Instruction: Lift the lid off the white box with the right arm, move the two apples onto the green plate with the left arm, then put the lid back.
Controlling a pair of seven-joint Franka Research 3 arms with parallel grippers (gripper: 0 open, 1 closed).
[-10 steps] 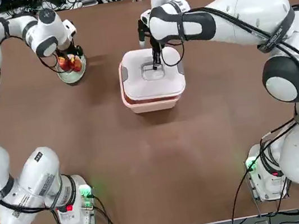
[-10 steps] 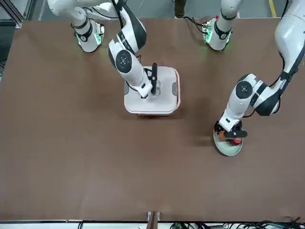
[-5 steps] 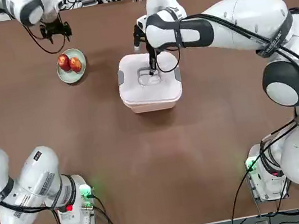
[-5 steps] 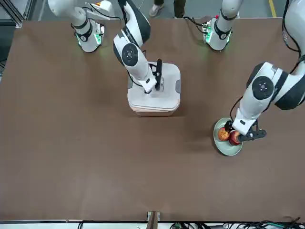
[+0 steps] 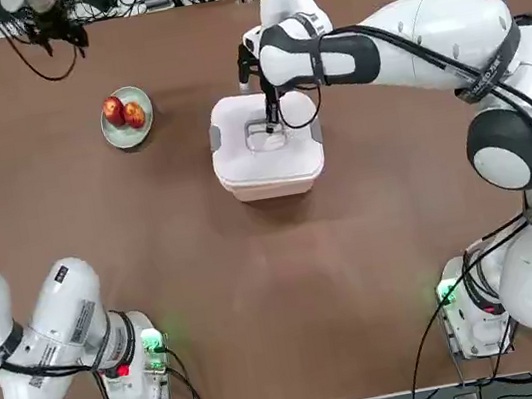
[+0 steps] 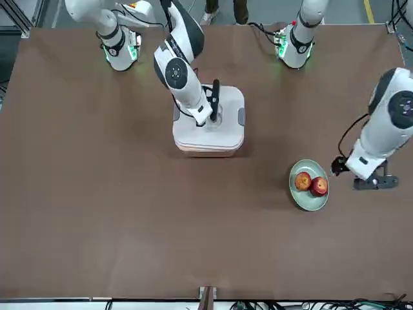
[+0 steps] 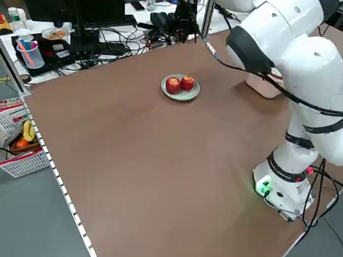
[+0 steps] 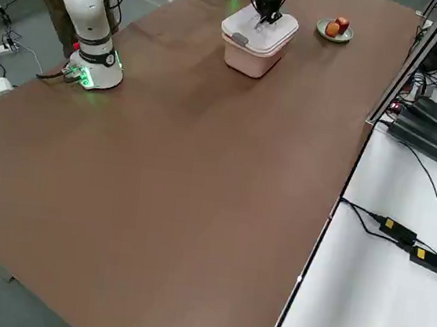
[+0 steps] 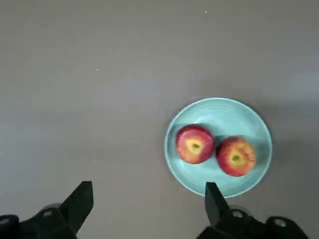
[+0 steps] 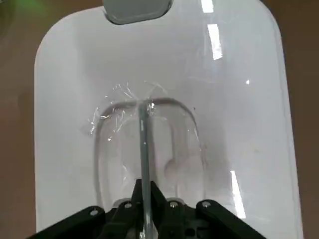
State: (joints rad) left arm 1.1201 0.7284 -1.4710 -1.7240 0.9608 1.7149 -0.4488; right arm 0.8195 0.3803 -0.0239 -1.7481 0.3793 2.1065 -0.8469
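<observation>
the lid (image 5: 266,141) sat on the box (image 5: 273,180) near the middle of the table (image 5: 260,291), square with the pink walls showing below it in the front view. the right gripper (image 5: 272,121) was down on the middle of the lid, its fingers pinched shut on the thin handle (image 10: 143,134), which ran as a narrow strip straight up from between them in the right wrist view. a grey clip (image 10: 137,10) showed at the far edge of the lid in that view, and another on the lid's side in the top view.

the plate (image 5: 117,134) lay well apart from the box, toward the robot's left and the far side of the table. the two apples (image 5: 124,112) rested on it side by side, touching or nearly so.

the left gripper (image 5: 55,30) hung raised near the far left corner of the table, away from the plate. its fingers (image 9: 79,203) stood spread wide with nothing between them, the plate and apples showing below in the left wrist view.
</observation>
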